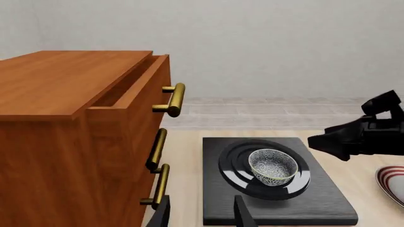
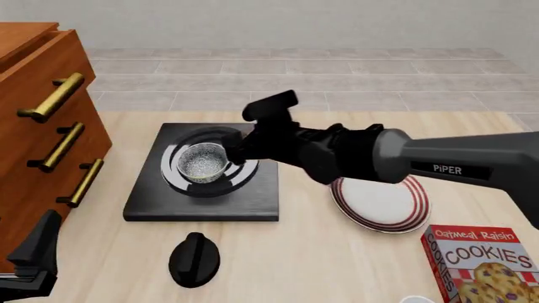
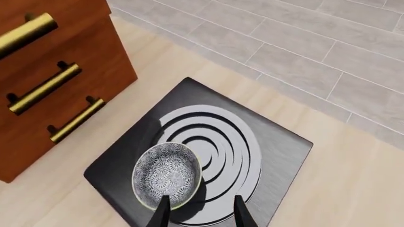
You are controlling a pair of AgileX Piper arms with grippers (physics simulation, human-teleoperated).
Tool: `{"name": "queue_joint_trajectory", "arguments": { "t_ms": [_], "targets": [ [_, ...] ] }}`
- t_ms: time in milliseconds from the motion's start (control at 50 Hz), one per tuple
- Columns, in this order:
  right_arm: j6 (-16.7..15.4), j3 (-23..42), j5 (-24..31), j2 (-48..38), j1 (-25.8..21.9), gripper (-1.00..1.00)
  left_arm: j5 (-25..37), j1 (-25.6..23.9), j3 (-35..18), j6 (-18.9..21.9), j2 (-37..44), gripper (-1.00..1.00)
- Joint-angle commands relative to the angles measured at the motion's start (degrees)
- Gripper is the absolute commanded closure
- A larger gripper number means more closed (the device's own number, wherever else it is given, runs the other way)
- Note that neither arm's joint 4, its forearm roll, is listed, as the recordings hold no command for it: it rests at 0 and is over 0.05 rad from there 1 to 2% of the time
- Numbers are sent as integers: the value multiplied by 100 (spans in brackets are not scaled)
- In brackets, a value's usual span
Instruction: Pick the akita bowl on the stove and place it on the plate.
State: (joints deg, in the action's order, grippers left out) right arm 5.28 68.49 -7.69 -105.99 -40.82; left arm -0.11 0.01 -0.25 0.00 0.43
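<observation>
Speckled akita bowl [image 3: 166,175] on the stove [image 3: 277,146] sits just beyond the right gripper's [image 3: 198,213] parted jaws.

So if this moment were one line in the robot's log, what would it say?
phase: reaching | right fingers: open, next to bowl | bowl: on stove | plate: bare | left fingers: open, idle

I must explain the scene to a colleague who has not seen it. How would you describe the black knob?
Find the stove beside the wooden drawer cabinet. The black knob lies on the table in front of it, oval with a raised ridge.
</observation>
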Motion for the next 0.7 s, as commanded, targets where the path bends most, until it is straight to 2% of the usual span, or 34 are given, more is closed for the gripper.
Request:
{"name": "queue_joint_trajectory", "arguments": {
  "t_ms": [20, 460, 700],
  "targets": [
    [-91, 361, 165, -312, 0, -100, 0, 0, 0, -1, 1, -100],
    [-68, 818, 271, -992, -66, -100, 0, 0, 0, 0, 0, -100],
    [-195, 1250, 529, -1393, -76, -100, 0, -1, 0, 0, 1, -100]
  ]
}}
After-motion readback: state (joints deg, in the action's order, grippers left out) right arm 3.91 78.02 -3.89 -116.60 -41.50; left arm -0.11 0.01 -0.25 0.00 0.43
